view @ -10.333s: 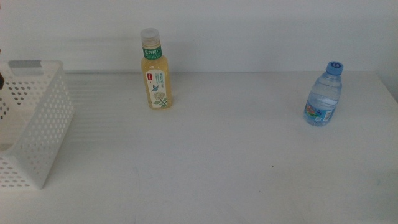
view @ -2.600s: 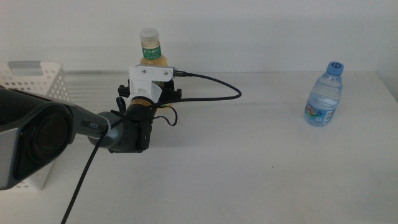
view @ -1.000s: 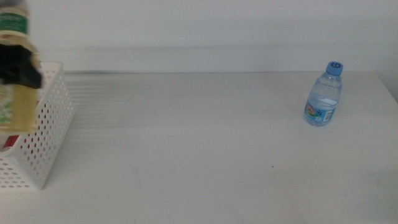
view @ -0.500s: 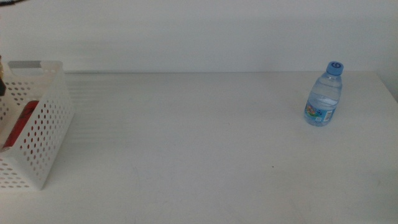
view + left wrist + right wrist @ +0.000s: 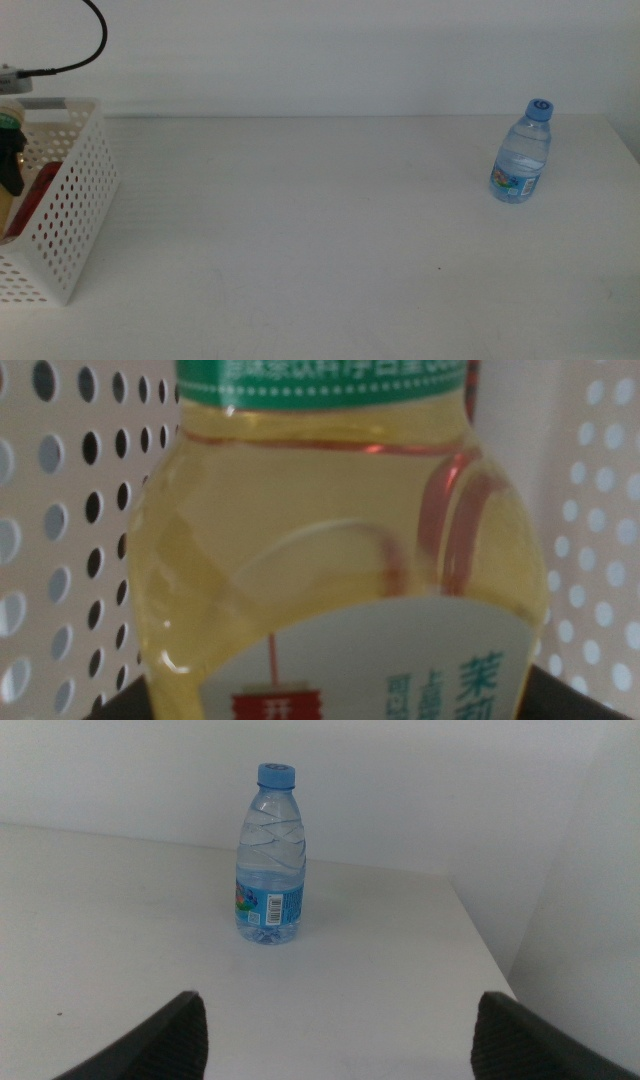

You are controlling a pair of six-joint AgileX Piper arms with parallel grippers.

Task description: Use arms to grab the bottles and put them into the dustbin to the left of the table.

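Yellow-drink bottle held inside the dustbin at the table's left edge; water bottle standing far right.

The white table [image 5: 330, 230] spreads wide and plain, with the perforated dustbin [image 5: 75, 200] at its left edge and a thin black cable [image 5: 85, 45] arching above it. In the middle view only a sliver of the yellow-drink bottle [image 5: 8, 165] and something red [image 5: 35, 190] show through the bin's rim and holes — the left wrist view fills in the rest: the bottle [image 5: 340, 560] up close, green label band above, perforated walls behind it on both sides, and the left gripper's [image 5: 330, 705] dark jaws pinching it at either flank. The small blue-capped water bottle [image 5: 522, 152] stands upright well apart, near the right end. The right wrist view shows it [image 5: 271, 855] beyond the right gripper [image 5: 335, 1040], whose jaws are spread wide, nothing between them.
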